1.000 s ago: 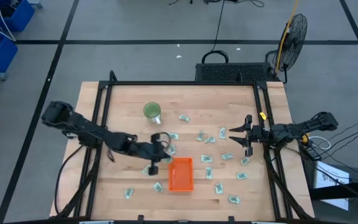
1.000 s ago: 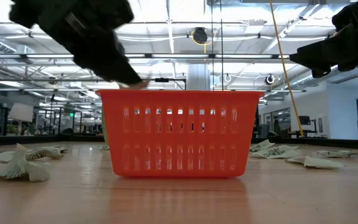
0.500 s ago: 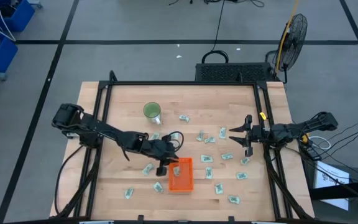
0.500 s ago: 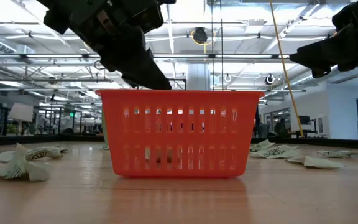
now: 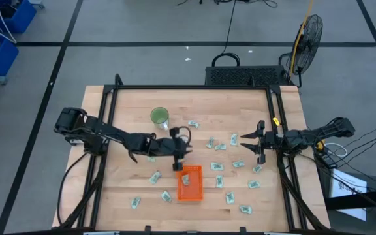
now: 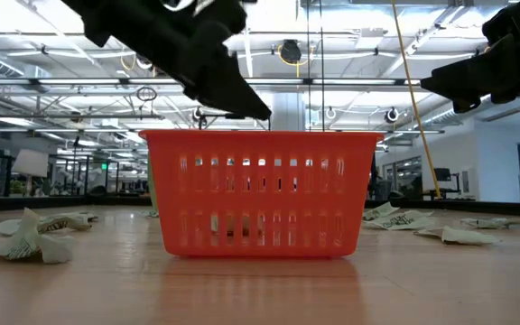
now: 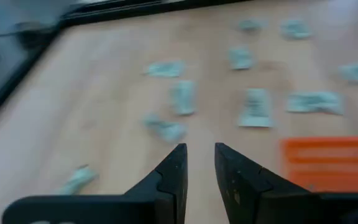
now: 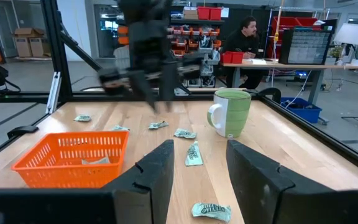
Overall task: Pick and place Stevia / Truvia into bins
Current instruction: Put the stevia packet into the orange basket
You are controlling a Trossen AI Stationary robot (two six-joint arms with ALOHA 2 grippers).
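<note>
Small pale green-and-white paper sachets (image 5: 218, 167) lie scattered on the wooden table (image 5: 136, 189), mostly right of the shallow orange plastic tray (image 5: 189, 183); at least one already lies in it. I judge them featherlight, limp and flat, so pinch a crumpled raised edge. Left gripper (image 5: 179, 167) hovers at the tray's far rim, jaws slightly apart and empty. Right gripper (image 5: 251, 145) waits near the right rail, jaws apart. Green-and-white mug (image 5: 160, 117) sits close beside the left arm; little room.
</note>
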